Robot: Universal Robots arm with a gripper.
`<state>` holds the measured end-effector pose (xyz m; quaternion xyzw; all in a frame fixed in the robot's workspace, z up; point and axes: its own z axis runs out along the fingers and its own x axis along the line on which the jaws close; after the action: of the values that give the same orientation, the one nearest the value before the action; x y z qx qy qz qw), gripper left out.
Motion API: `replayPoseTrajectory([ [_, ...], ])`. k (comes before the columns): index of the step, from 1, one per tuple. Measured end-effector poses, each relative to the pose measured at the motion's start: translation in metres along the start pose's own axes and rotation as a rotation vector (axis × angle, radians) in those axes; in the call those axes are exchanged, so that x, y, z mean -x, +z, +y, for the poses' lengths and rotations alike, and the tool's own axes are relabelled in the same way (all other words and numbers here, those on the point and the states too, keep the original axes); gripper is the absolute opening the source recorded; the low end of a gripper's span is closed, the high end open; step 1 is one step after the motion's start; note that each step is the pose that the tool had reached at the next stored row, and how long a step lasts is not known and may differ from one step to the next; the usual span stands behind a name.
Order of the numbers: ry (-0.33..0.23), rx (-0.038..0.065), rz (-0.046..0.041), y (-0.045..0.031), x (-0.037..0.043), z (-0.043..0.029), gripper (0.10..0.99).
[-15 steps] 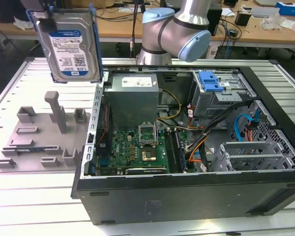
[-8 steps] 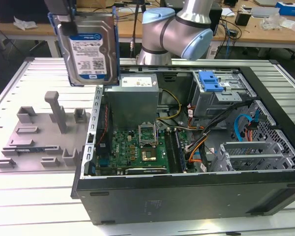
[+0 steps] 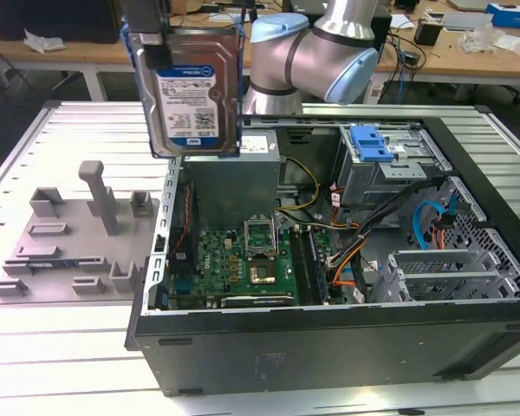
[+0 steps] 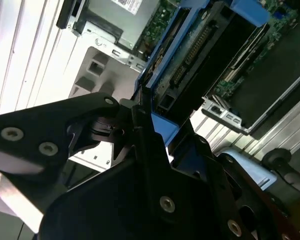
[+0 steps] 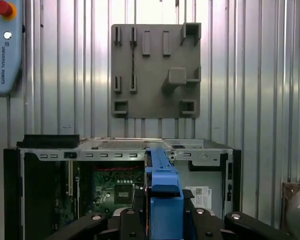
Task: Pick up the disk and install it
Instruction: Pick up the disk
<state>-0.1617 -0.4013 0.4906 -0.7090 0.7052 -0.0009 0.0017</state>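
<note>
The disk [image 3: 191, 95] hangs upright in the air above the back left corner of the open computer case [image 3: 329, 334]. Its white-and-blue label faces the exterior camera, and a blue carrier frame runs around its edges. My gripper [image 3: 152, 43] is shut on its upper left part. In the second wrist view the black fingers [image 4: 140, 150] clamp the blue frame [image 4: 162, 127], with the disk's connector edge [image 4: 190, 57] beyond them. In the first wrist view the disk [image 5: 162, 192] shows edge-on between the fingers [image 5: 92, 222], over the case [image 5: 55, 150].
A grey fixture plate [image 3: 65, 251] with a tall post [image 3: 100, 195] lies on the ribbed table at the exterior view's left of the case. Inside the case are a motherboard [image 3: 243, 260], cables and a drive bay with a blue tab [image 3: 370, 143]. The arm's elbow [image 3: 312, 56] is behind the case.
</note>
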Motion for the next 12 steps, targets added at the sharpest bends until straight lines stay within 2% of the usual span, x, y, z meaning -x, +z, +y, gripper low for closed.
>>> replayPoseTrajectory([
  [1, 0.000, 0.000, -0.0001, 0.0001, -0.0038, -0.0096, 0.365],
  [3, 0.000, 0.000, -0.0001, 0.0001, -0.0096, -0.0209, 0.365],
  [9, 0.000, 0.000, 0.0000, 0.0001, -0.0229, -0.0395, 0.365],
  [10, 0.000, 0.000, -0.0001, 0.0002, -0.0270, -0.0446, 0.365],
  [12, 0.000, 0.000, 0.0000, 0.0002, -0.0307, -0.0491, 0.365],
])
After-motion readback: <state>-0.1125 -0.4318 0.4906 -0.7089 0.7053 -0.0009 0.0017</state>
